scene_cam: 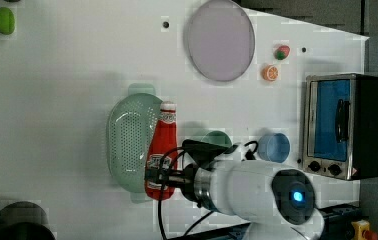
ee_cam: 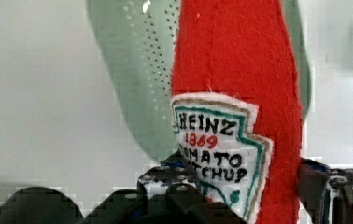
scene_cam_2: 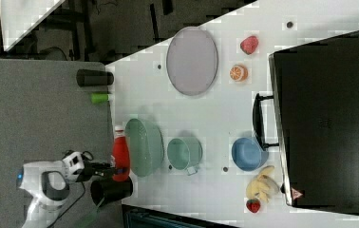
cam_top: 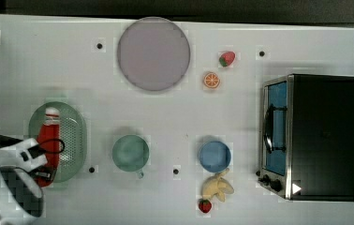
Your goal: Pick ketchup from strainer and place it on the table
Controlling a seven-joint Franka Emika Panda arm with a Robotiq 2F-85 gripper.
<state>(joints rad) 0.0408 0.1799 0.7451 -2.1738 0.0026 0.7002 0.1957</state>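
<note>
The ketchup (cam_top: 49,140), a slim red bottle with a white cap and a white label, is clamped near its base by my gripper (cam_top: 44,164), which is shut on it. It hangs over the top view's left side of the pale green strainer (cam_top: 72,140), cap pointing away from the arm. In the left view the ketchup (scene_cam: 163,145) crosses the strainer's (scene_cam: 127,142) right rim, gripper (scene_cam: 154,176) at its lower end. From the wrist, the ketchup (ee_cam: 240,70) stands between my fingers (ee_cam: 163,183), with the perforated strainer (ee_cam: 142,70) behind. The white table (cam_top: 189,117) spreads around.
A teal cup (cam_top: 130,153) and a blue bowl (cam_top: 215,156) sit to the top view's right of the strainer. Farther off are a lilac plate (cam_top: 153,53), an orange slice (cam_top: 211,80), a banana (cam_top: 218,186), strawberries and a toaster oven (cam_top: 315,136).
</note>
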